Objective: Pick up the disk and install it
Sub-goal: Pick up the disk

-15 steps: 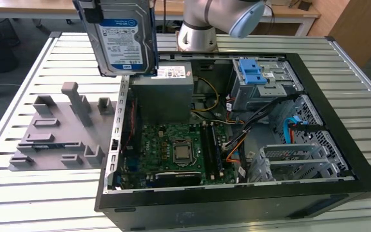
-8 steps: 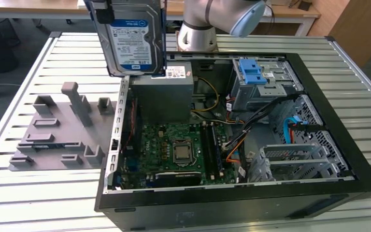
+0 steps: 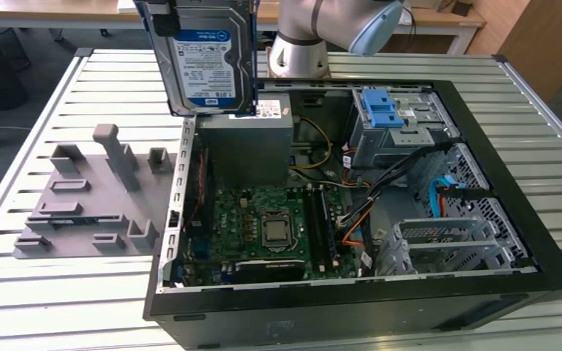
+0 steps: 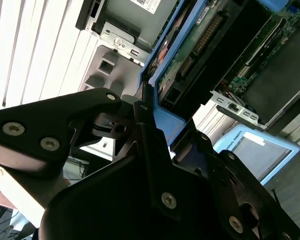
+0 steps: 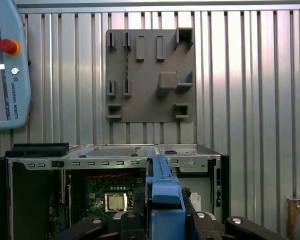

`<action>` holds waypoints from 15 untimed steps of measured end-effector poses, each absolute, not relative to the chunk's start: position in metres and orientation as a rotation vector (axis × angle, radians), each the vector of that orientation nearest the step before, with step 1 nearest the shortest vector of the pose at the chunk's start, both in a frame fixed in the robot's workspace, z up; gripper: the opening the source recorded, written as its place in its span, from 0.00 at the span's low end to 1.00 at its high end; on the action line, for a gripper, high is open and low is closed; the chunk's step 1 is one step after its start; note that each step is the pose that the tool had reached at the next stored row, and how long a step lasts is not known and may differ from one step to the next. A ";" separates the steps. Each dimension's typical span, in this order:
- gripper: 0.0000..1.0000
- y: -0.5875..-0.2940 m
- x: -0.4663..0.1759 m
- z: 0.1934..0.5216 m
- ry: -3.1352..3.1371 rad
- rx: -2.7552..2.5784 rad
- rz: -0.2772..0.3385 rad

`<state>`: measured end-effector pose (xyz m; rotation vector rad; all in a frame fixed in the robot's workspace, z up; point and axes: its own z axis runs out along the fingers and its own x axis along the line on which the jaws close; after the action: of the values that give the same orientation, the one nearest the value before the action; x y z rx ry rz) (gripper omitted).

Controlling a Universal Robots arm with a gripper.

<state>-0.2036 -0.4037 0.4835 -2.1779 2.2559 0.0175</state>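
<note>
The gripper [image 5: 164,220] is clamped on the disk [image 3: 208,62], holding it upright over the open computer case [image 3: 359,311], probably to stay clear of its walls

A: What colour is the disk [image 3: 205,62]?
B: Silver, white-and-blue label, bright blue frame.
A: And the bench [image 3: 56,307]?
B: White, ribbed in stripes. Grey fixture plate [image 3: 81,208], green motherboard [image 3: 261,219], black computer case [image 3: 359,311].

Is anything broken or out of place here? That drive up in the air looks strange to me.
Nothing looks damaged or spilled. The disk hangs upright above the open computer case because the gripper is shut on its blue frame. The case's boards and cables lie bare, since its side is off.
</note>
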 end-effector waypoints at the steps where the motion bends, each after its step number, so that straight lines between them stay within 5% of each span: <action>1: 0.36 -0.404 -0.204 0.483 2.256 -2.178 0.017; 15: 0.36 -0.404 -0.203 0.483 2.256 -2.178 0.017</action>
<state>-0.2032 -0.4037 0.4834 -2.1780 2.2558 0.0175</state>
